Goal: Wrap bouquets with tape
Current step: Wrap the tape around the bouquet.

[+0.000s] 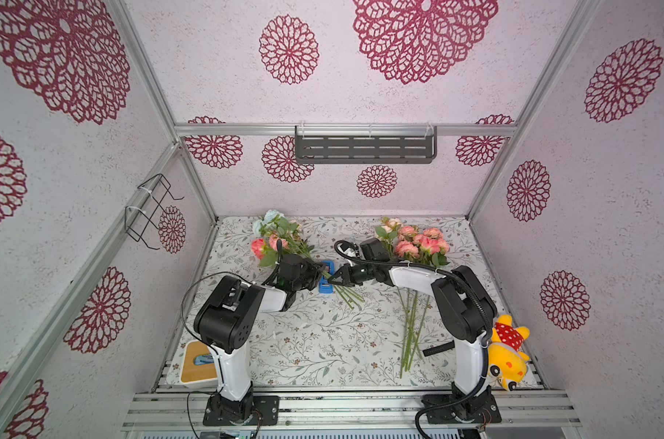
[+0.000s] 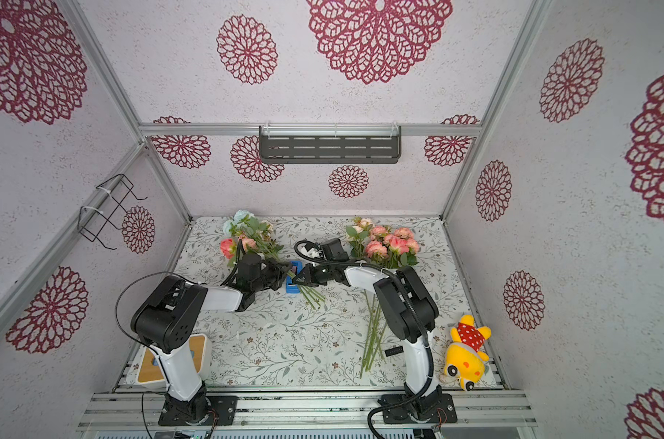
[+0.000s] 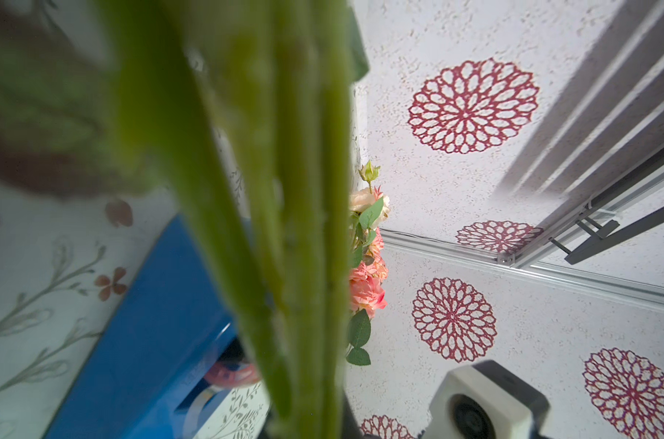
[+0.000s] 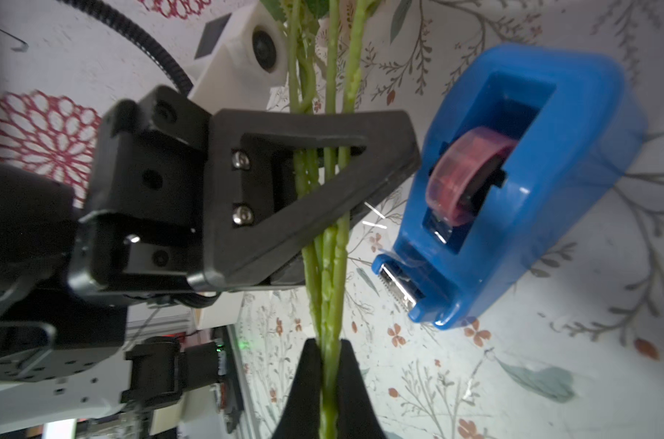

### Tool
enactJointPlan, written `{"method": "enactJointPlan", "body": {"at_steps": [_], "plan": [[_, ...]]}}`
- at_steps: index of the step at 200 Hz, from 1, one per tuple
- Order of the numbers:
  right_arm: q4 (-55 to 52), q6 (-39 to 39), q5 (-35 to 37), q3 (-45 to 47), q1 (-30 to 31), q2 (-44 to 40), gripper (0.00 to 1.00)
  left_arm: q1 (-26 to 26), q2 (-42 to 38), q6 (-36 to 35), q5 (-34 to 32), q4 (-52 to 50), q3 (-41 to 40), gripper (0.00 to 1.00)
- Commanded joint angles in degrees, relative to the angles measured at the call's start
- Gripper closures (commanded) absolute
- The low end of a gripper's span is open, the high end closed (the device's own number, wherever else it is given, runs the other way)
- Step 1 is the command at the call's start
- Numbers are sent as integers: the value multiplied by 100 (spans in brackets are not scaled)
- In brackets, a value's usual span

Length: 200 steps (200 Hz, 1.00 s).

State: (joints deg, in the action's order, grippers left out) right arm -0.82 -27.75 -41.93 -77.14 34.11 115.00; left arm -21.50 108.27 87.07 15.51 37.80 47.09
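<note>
Right wrist view: right gripper (image 4: 329, 353) is clamped tight on the green stems of the blue-bloomed bouquet (image 1: 273, 237), as is the left gripper (image 1: 317, 271) alongside. The tape (image 4: 543, 235) sits just beside those stems near the bench (image 1: 315, 342) middle. The second bouquet (image 1: 417, 247) lies nearer the right edge.

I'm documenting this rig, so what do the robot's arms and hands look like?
The left arm and right arm have white shells with black joints. The left hand and right hand are black with tapered, triangular fingers. Ribbed black conduit follows the right arm; a thin black cable loops by the left.
</note>
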Motion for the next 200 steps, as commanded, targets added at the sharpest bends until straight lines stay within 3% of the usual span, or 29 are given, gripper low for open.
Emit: {"method": "enactJointPlan", "body": {"at_steps": [1,12,26,50,76,107,123,149,181,200], "plan": [[-1419,987,1407,-273,184,-276,100,-62,-24,-94,44,531,81,100],[-1488,1125,1743,-290,281,-346,100,-65,-24,-103,49,405,97,92],[-1565,1288,2192,-326,411,-424,100,-65,-50,-137,72,261,94,74],[-1758,1664,2931,-513,715,-521,100,-65,-47,-211,133,-232,189,60],[-2026,2045,3696,-794,1086,-538,100,-84,34,-173,147,-334,296,61],[-2083,2225,4165,-851,1282,-449,100,-118,16,-189,152,-527,404,82],[-2025,2225,4025,-840,1283,-392,100,-133,11,-175,167,-549,422,100],[-1897,2069,3722,-788,1206,-426,100,-132,-23,-216,159,-594,459,100],[-1395,1129,2158,-438,633,-664,56,-130,-43,-243,128,-390,426,100],[-1076,409,1047,-308,308,-538,52,-138,-49,-226,75,-28,325,100]]}}
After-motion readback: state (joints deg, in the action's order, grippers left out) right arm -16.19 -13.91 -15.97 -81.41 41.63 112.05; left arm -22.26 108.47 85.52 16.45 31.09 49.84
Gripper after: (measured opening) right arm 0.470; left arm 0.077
